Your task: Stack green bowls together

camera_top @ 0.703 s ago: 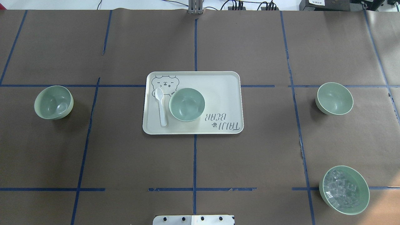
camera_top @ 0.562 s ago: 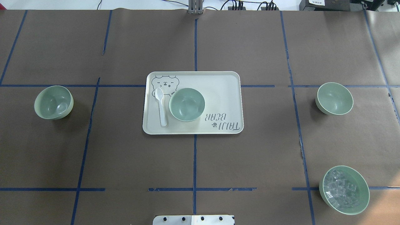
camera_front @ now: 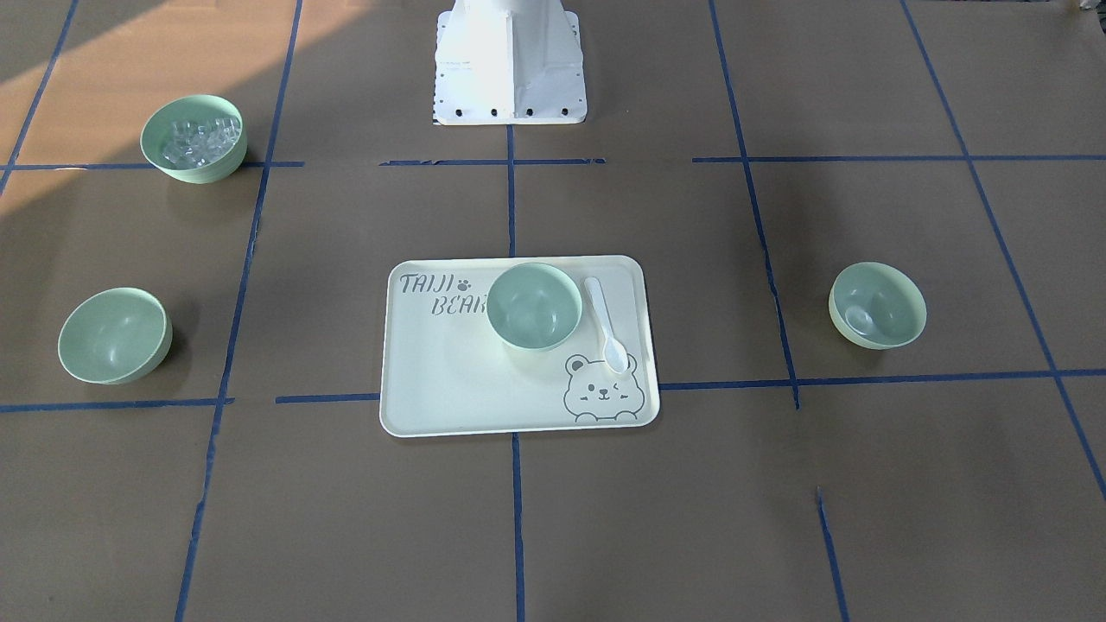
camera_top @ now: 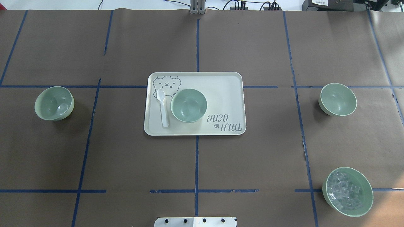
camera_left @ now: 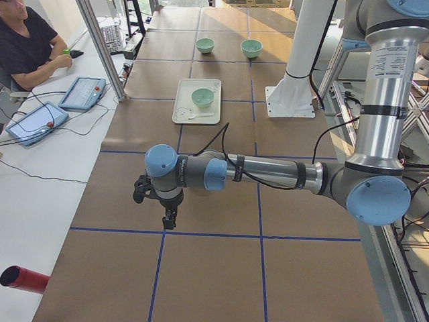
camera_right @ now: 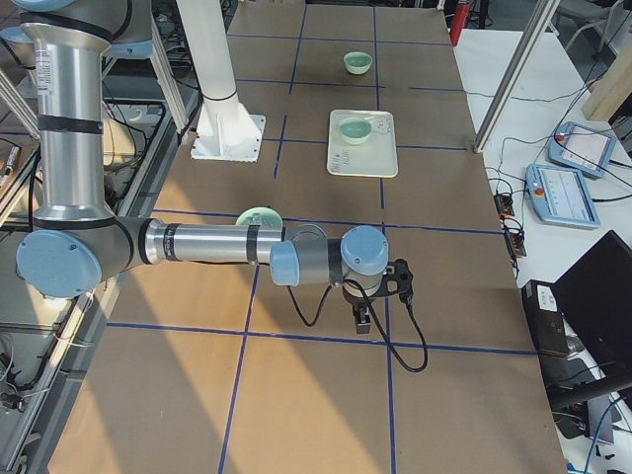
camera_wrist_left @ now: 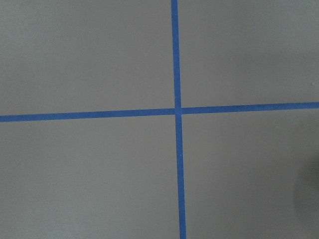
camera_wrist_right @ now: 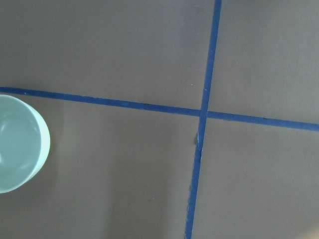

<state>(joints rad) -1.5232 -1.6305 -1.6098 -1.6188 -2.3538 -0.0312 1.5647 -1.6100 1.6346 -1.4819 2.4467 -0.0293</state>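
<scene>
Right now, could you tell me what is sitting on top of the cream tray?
A green bowl, empty inside, and a white spoon beside it, its scoop over the printed bear. The tray surface under the bowl is covered.

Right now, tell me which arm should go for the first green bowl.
Left, probably, though the wrist view of the right claw has a plain green bowl at its left edge; that of the left claw shows only brown paper and blue tape, no bowl.
</scene>
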